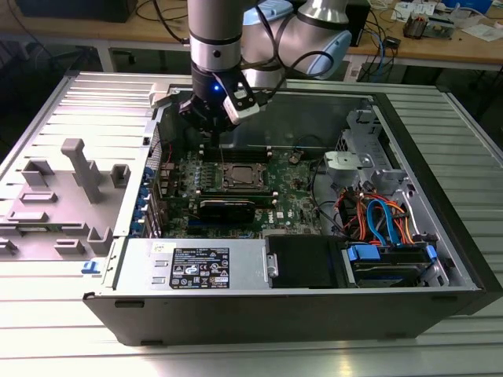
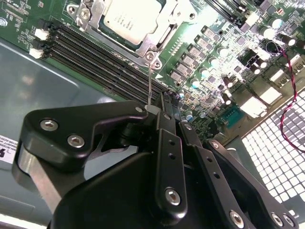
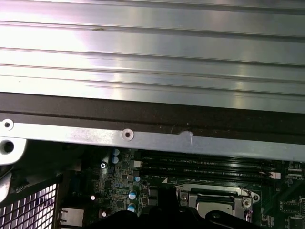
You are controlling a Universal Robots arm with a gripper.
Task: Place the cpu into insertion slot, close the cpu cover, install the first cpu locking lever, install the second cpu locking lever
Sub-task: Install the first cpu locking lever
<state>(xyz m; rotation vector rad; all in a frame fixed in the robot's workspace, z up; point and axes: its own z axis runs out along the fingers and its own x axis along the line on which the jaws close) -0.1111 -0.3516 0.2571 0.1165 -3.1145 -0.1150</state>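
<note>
Holding: the fingers (image 2: pixel 167 125) are together, pinched on the top end of a thin lever (image 2: pixel 149 83).
Lever: a shiny wire that stands up from one corner of the slot (image 2: pixel 153 61), just beside the cpu (image 2: pixel 128 21).
Cpu: it sits flat in the slot with its grey top up. The cover (image 2: pixel 143 47) lies flat on the slot, round the chip's edge.
Arm (image 1: pixel 214 39): it hangs above the slot, a little toward the exterior view's left of it.
Board (image 2: pixel 224 71): green, all around the slot, with long black memory slots (image 2: pixel 95 52) just beside the slot.
Case (image 1: pixel 314 110): an open box around the slot and its green part, lying on the table (image 1: pixel 236 353).
</note>
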